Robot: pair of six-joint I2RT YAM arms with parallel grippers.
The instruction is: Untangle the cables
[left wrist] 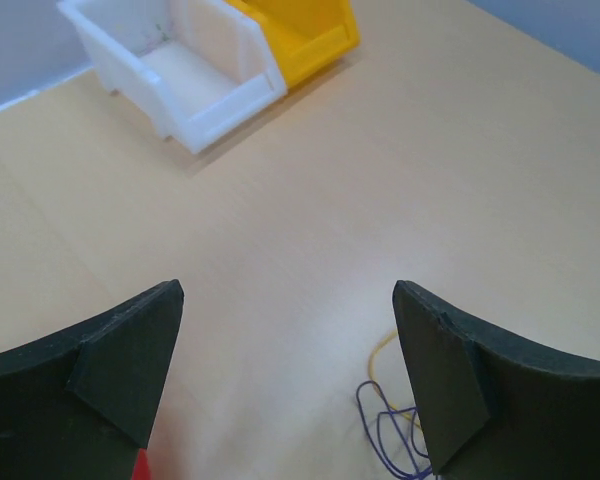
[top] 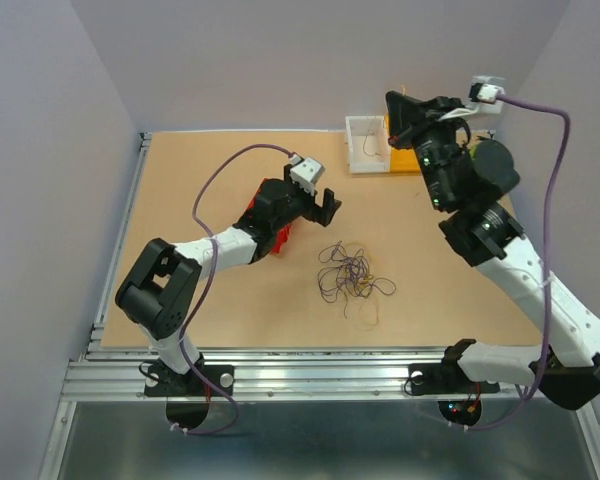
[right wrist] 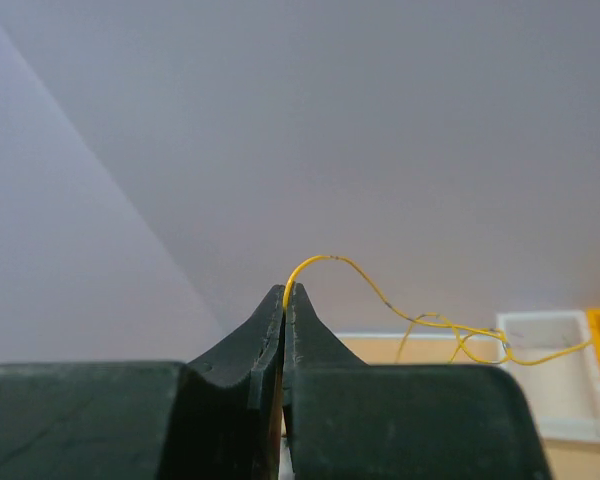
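My right gripper [right wrist: 285, 300] is raised well above the bench [top: 250, 300] with its jaws pressed together on a thin yellow wire [right wrist: 320, 258]. The wire arcs up out of the pinch and trails off toward the white open-topped plastic bin [top: 350, 145] and the yellow plastic bin [top: 405, 160] beside it. The hold is only on the wire's very end, at the fingertips, so my first worry is that a jerk lets something this fine slide out and fall wherever it likes. From the wrist view I cannot tell whether the far end hangs free or is caught on something. If it is caught, lifting further would tug whatever holds it. If I let go from this height, a springy wire could curl and land on a rim or on the bench rather than inside a bin. The rest of the job, a loose clump of hair-thin purple, yellow and dark wires [top: 350, 272], lies on the bench near the middle. It is just in front of my left gripper [left wrist: 285, 300], whose jaws stand wide apart with nothing between them. The danger there is a careless descent. Wide jaws closing on that scribble would likely catch several strands at once and tighten the knot, or the fingers might simply push the whole clump along the smooth surface.
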